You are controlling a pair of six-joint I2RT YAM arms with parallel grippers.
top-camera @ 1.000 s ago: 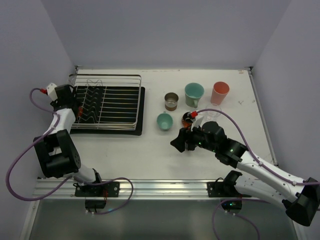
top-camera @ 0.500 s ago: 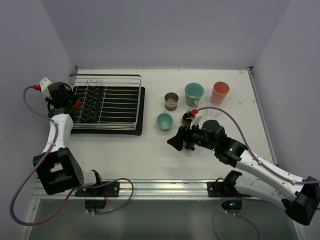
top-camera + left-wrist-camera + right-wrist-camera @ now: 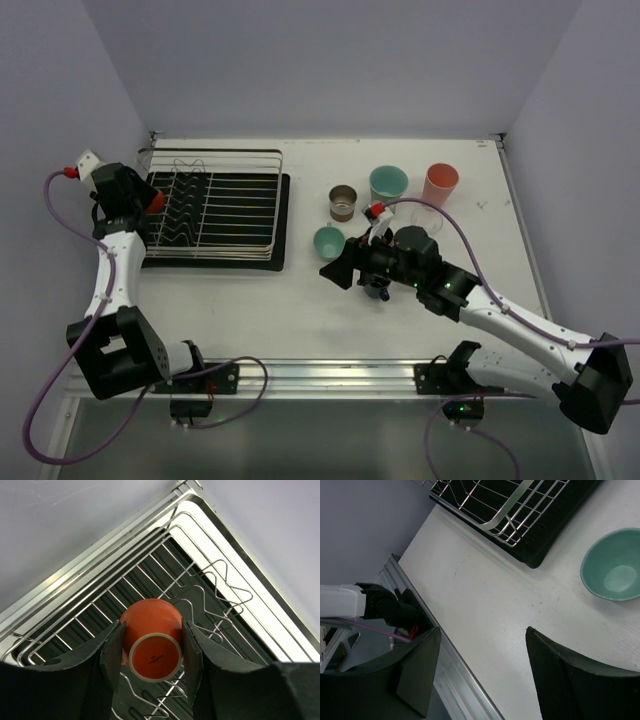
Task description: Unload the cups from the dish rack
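Note:
The silver wire dish rack (image 3: pixel 225 205) over its black tray sits at the far left of the table. My left gripper (image 3: pixel 140 203) is at the rack's left end, shut on an upside-down orange cup (image 3: pixel 155 200). In the left wrist view the orange cup (image 3: pixel 152 645) sits base-up between both pads above the rack wires (image 3: pixel 210 587). On the table stand a brown metallic cup (image 3: pixel 342 202), a teal mug (image 3: pixel 388 185), a pink tumbler (image 3: pixel 440 185) and a small teal cup (image 3: pixel 328 243). My right gripper (image 3: pixel 335 275) is open and empty, just below the small teal cup (image 3: pixel 612 570).
The rack's near right corner (image 3: pixel 510 515) shows in the right wrist view, with the table's front aluminium rail (image 3: pixel 455 680) below the open right gripper (image 3: pixel 480 672). Grey walls close in the table on the left, the back and the right.
My left gripper has swung up and back at the rack's left end with the orange cup. My right arm has moved left, its gripper now nearer the small teal cup.

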